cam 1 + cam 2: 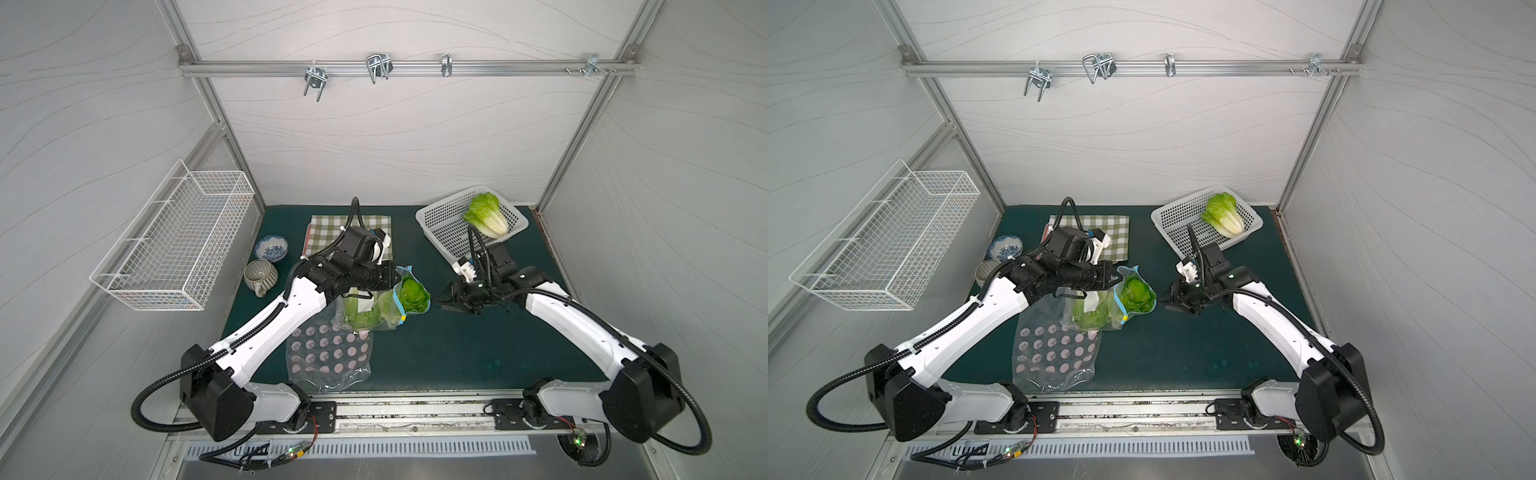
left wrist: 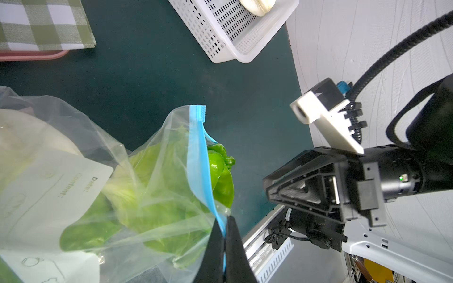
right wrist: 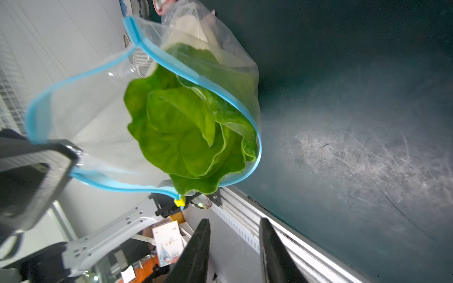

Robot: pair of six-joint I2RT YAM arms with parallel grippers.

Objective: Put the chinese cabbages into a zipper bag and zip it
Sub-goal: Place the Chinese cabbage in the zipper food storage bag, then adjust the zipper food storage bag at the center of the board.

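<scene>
The clear zipper bag (image 1: 384, 318) (image 1: 1106, 320) with a blue zip rim lies mid-table, its mouth facing right. My left gripper (image 2: 224, 220) (image 1: 394, 277) is shut on the upper blue rim and holds the mouth up. One chinese cabbage (image 1: 359, 313) (image 2: 147, 196) lies deep in the bag. A second chinese cabbage (image 1: 411, 295) (image 3: 186, 132) sits in the mouth with its green leaves poking out. The third chinese cabbage (image 1: 486, 216) (image 1: 1223, 216) lies in the white basket (image 1: 440, 232). My right gripper (image 3: 232, 220) (image 1: 439, 302) is open and empty, just right of the mouth. A yellow slider (image 3: 179, 202) sits at the rim's end.
A second bag with pink dots (image 1: 328, 353) lies under the left arm toward the front. A checked cloth (image 1: 328, 228), a blue patterned bowl (image 1: 272, 247) and a grey mug (image 1: 259, 276) stand at the back left. A wire basket (image 1: 174, 245) hangs on the left wall.
</scene>
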